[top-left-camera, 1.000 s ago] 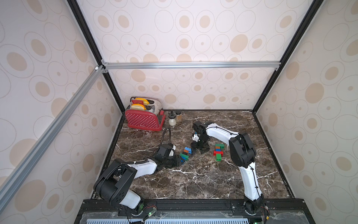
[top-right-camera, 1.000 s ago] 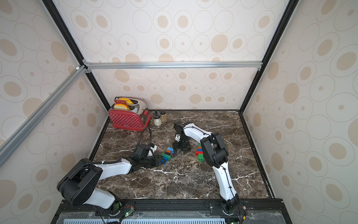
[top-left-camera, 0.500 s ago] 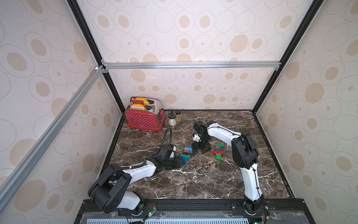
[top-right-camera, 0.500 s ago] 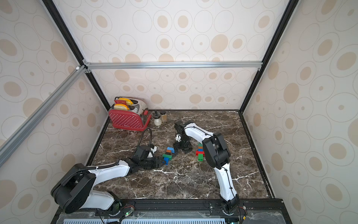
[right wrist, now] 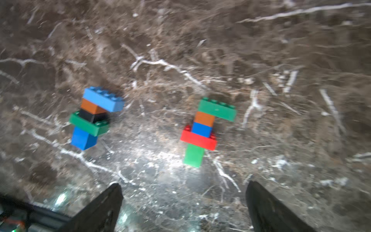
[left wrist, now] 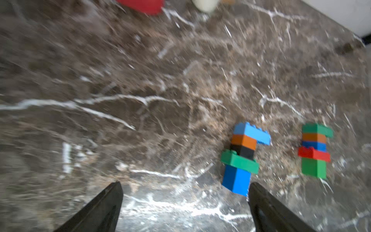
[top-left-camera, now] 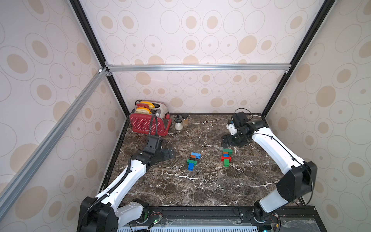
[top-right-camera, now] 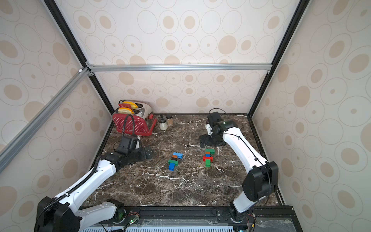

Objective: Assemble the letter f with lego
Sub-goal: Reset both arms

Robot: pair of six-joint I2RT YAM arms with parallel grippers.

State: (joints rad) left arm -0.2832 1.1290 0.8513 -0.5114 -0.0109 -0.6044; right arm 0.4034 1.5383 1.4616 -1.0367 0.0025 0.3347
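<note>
**A:** Lego first. Where is it?

**B:** Two built pieces lie flat on the marble tabletop (top-left-camera: 200, 190), side by side but apart, a little below the middle of the frame in both top views. The blue-topped lego piece (top-left-camera: 193, 161) is left of centre. From its far end it runs light blue oblong, orange, black, a green oblong set crossways, then a blue square nearest the lower edge.

**B:** The green-topped lego piece (top-left-camera: 226, 157) lies to its right. It runs green oblong, orange, blue, a red oblong crossways, then a green square. On both pieces the top oblong juts toward the right of the frame.

**A:** And the pincers?

**B:** The left gripper (top-left-camera: 168, 153) sits left of the blue-topped piece, near it but not touching. In the left wrist view the left gripper (left wrist: 184, 183) has its jaws spread wide with only marble between them.

**B:** The right gripper (top-left-camera: 232, 142) is just above the green-topped piece in the frame, toward the back wall and clear of it. In the right wrist view the right gripper (right wrist: 183, 183) is spread just as wide and grips nothing.

**A:** What's further out?

**B:** A red dotted toaster (top-left-camera: 147, 124) stands at the upper left of the tabletop, against the corner, with yellow-orange things in its slots. Two small jars (top-left-camera: 178, 125) stand just to its right, one whitish and one brownish.
</note>
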